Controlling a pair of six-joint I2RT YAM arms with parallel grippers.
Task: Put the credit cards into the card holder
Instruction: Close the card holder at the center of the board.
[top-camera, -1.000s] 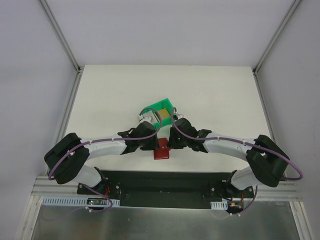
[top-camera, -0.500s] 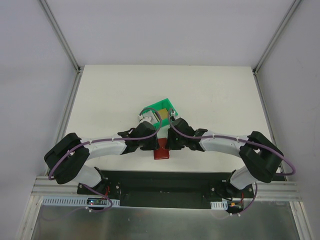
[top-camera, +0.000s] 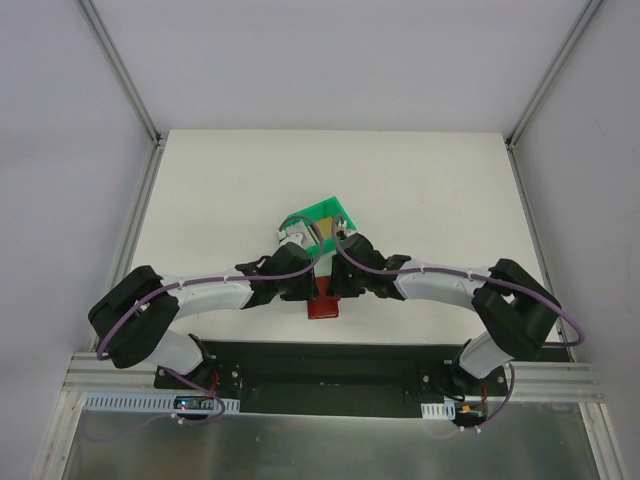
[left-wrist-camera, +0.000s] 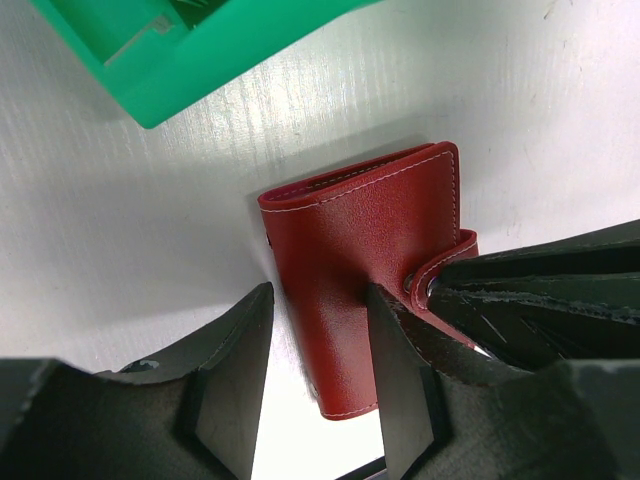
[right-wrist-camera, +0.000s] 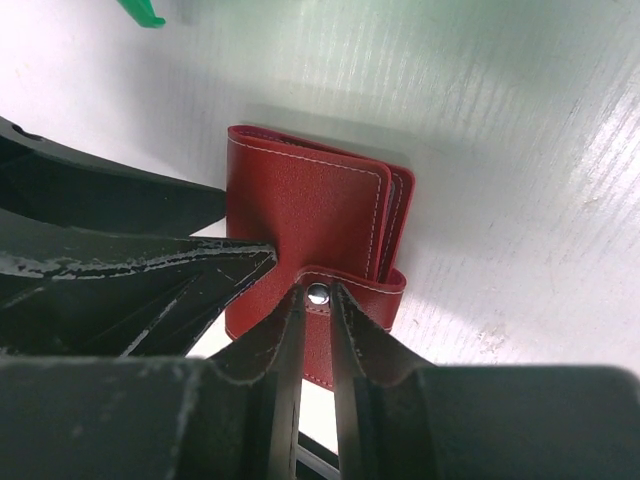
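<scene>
Overhead view looks down — both wrist views share the card holder (left-wrist-camera: 350, 230) close-up.

Bright, even light is cast from above. Glare is spread over the white table (right-wrist-camera: 540, 110) beyond the right fingers (right-wrist-camera: 268, 370), which are rendered dark and blurred. A soft shadow is thrown past the card holder (left-wrist-camera: 345, 240), ahead of the left fingers (left-wrist-camera: 228, 385).

Green bin (top-camera: 320, 210) sits skewed near the centre of the white table (top-camera: 430, 190). Metal frame posts (top-camera: 118, 68) rise from the far corners. Plain grey walls (top-camera: 60, 150) enclose the sides.
</scene>
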